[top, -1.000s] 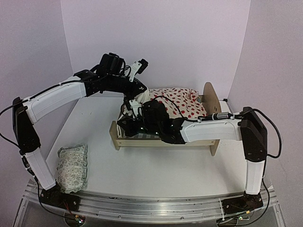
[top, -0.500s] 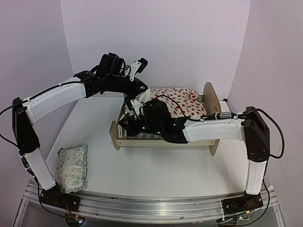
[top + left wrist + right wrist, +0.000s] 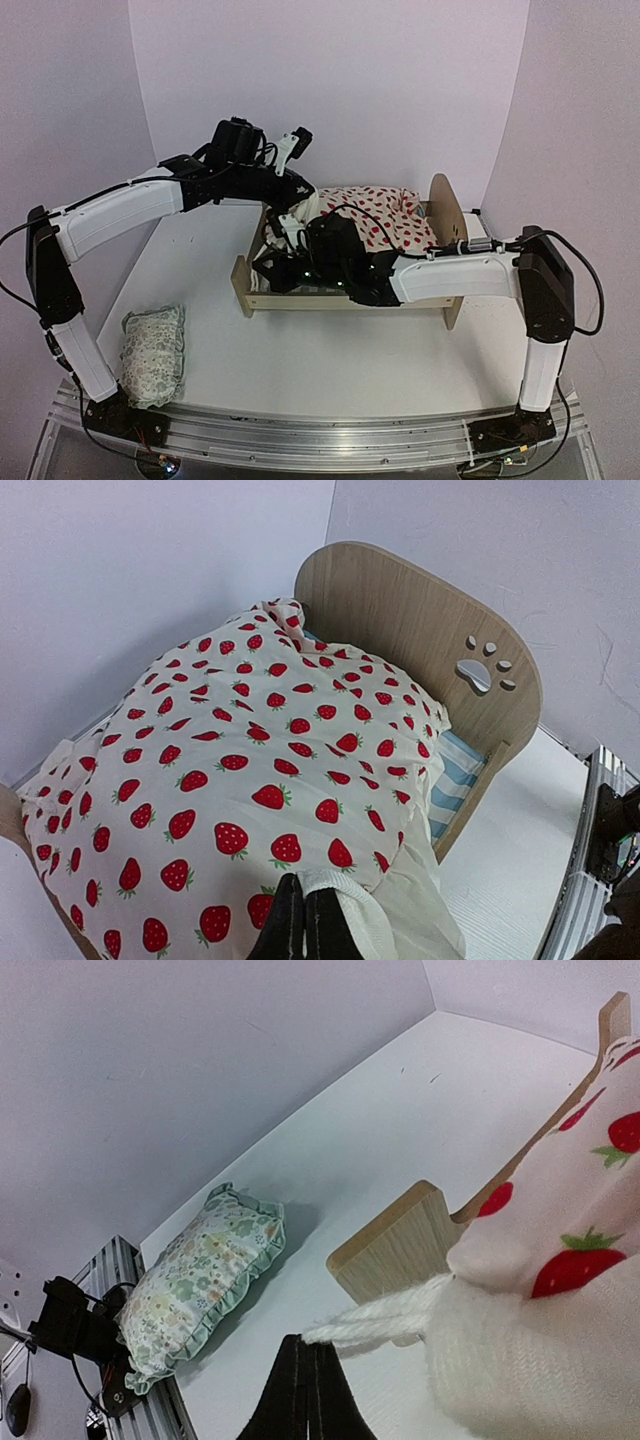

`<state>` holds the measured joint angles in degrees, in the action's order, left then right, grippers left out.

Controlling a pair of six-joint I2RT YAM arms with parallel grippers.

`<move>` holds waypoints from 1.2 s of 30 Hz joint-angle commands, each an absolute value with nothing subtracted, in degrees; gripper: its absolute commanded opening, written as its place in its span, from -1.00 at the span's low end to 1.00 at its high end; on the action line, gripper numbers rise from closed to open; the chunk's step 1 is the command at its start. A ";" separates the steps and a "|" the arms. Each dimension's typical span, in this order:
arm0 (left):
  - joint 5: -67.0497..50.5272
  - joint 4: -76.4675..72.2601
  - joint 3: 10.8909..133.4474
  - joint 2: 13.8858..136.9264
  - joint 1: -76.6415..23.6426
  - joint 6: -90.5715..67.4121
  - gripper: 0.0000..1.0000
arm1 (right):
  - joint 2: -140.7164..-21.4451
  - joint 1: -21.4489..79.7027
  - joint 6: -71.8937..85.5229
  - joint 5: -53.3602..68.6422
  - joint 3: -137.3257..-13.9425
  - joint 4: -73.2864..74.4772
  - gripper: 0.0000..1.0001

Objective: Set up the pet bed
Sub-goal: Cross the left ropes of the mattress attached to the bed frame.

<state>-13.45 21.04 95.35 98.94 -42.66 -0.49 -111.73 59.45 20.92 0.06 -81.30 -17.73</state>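
Observation:
The pet bed (image 3: 443, 207) stands mid-table, its rounded headboard (image 3: 430, 630) with the paw cutout on the right and the footboard (image 3: 243, 287) on the left. A strip of the blue-and-white striped mattress (image 3: 455, 772) shows under the cream strawberry-print blanket (image 3: 250, 750), which lies over the bed. My left gripper (image 3: 303, 900) is shut on the blanket's white hem at the foot end, above the far side (image 3: 284, 214). My right gripper (image 3: 308, 1345) is shut, pinching the tip of the white blanket edge (image 3: 385, 1317) beside the footboard corner (image 3: 400, 1245), near the bed's front left (image 3: 272, 266).
A small green floral ruffled pillow (image 3: 153, 355) lies on the table at the near left, also seen in the right wrist view (image 3: 205, 1270). The aluminium rail (image 3: 320, 432) with both arm bases runs along the near edge. Lilac walls close in the back and sides.
Both arms have shifted slightly with the blanket edge still pinched; the right forearm has moved a little to the right. The pillow and bed frame have not moved.

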 commanded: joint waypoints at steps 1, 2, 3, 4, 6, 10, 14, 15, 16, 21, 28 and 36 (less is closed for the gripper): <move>-17.45 27.29 91.45 94.02 -42.39 1.49 -1.00 | -100.20 51.13 34.16 -4.17 -79.44 -33.71 -1.00; -17.39 27.25 90.97 93.89 -42.37 1.49 -1.00 | -99.66 51.14 34.39 -3.01 -77.98 -33.15 -1.00; -17.35 27.21 90.55 93.78 -42.36 1.49 -1.00 | -99.09 51.15 34.74 -1.81 -76.32 -32.69 -1.00; -17.31 27.17 90.16 93.66 -42.36 1.54 -1.00 | -98.51 51.15 35.05 -0.87 -74.66 -32.27 -1.00; -17.29 27.14 89.45 93.60 -42.36 1.58 -1.00 | -97.54 51.14 35.16 -0.60 -71.08 -31.61 -1.00; -17.64 26.63 88.68 94.02 -42.36 1.41 -1.00 | -97.41 51.14 33.03 -5.03 -66.09 -31.43 -0.69; -17.44 26.37 88.67 95.06 -42.36 1.09 -1.00 | -99.88 51.14 29.92 -5.71 -66.57 -30.49 0.01; -17.33 26.35 88.77 95.27 -42.43 1.06 -1.00 | -100.45 51.15 29.48 -5.00 -67.10 -30.02 0.03; -17.17 26.42 88.85 95.46 -42.45 1.06 -1.00 | -100.88 51.14 29.45 -4.51 -67.46 -29.58 0.04; -16.54 26.52 88.90 95.88 -42.45 1.05 -1.00 | -100.76 51.14 28.89 -3.21 -67.34 -28.30 0.00; -15.60 26.73 89.51 96.06 -42.46 0.91 -1.00 | -99.84 51.75 25.15 10.47 -69.16 -22.17 -0.08; -15.16 27.66 90.90 96.95 -42.45 1.27 -1.00 | -99.80 55.57 18.12 10.90 -68.23 -15.86 -0.11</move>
<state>-15.84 27.63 88.47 97.49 -42.37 0.21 -101.72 52.99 23.82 9.01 -66.70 -20.05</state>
